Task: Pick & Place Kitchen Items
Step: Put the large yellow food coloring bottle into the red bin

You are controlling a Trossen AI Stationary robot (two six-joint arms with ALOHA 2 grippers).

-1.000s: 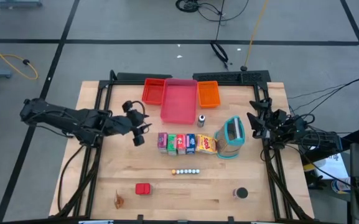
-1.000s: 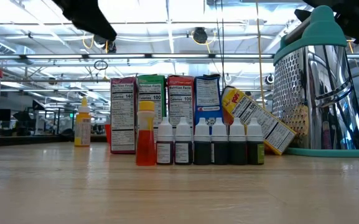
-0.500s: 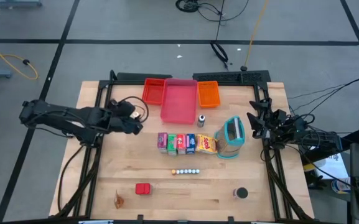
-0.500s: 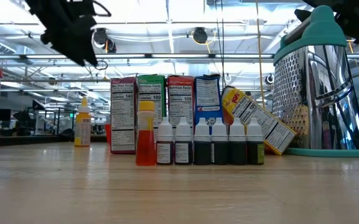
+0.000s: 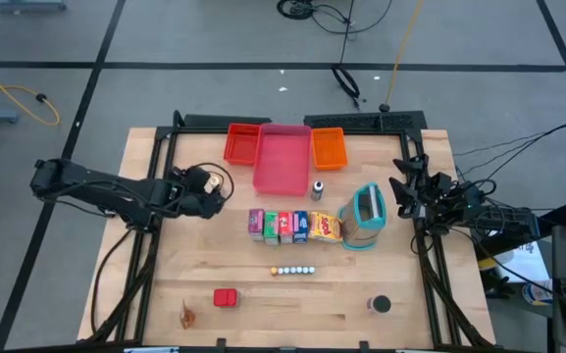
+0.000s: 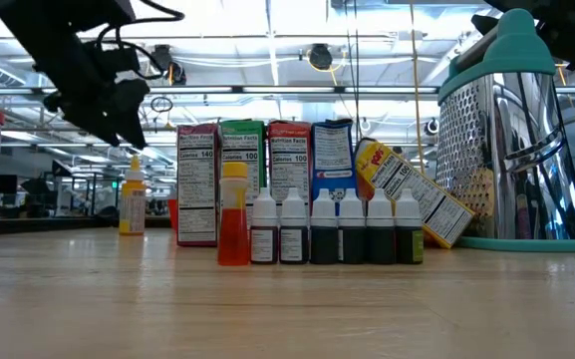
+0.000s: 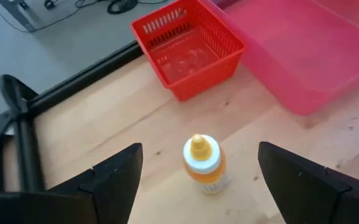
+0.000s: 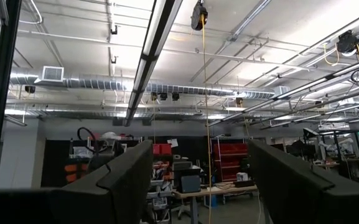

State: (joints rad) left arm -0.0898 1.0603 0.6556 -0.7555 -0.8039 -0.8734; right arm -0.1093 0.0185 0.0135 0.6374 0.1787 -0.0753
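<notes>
Pale wooden tabletop (image 5: 165, 284), matt, grain showing. Red slotted plastic basket (image 7: 188, 48) beside smooth pink plastic tray (image 7: 297, 50) (faint sheen). Printed cardboard food boxes (image 6: 267, 170). Shiny perforated metal grater (image 6: 511, 150), teal plastic handle.

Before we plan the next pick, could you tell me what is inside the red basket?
The red basket looks empty: its mesh floor shows bare. The corner behind its near wall is hidden.

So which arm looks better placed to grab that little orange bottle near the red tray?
The left. Its gripper hangs over the orange bottle with jaws open on either side of it. The right gripper sits at the table's far right edge, pointing up toward the ceiling.
</notes>
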